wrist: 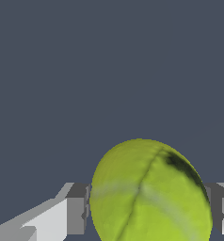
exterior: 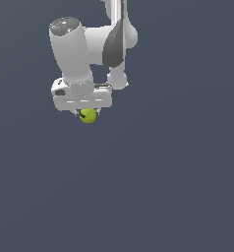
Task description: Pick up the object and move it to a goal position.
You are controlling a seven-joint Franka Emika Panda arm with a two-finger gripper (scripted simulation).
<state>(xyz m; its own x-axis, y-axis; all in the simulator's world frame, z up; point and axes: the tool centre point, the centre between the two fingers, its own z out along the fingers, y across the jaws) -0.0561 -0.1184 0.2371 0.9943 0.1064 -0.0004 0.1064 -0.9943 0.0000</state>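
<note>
The white arm hangs in the upper part of the exterior view, toward its left, wrist turned down and hand block level. The gripper (exterior: 88,114) points straight down over a plain dark grey surface (exterior: 163,187). The yellow-green ball (exterior: 88,115) sits directly under the hand, between the fingers (wrist: 76,209). In the wrist view both fingers press against the ball's sides, closed to its width. A dark curved mark crosses the ball's surface.

Open space all around pincer (exterior: 88,113) and ball (exterior: 88,115); nothing obstructing.
</note>
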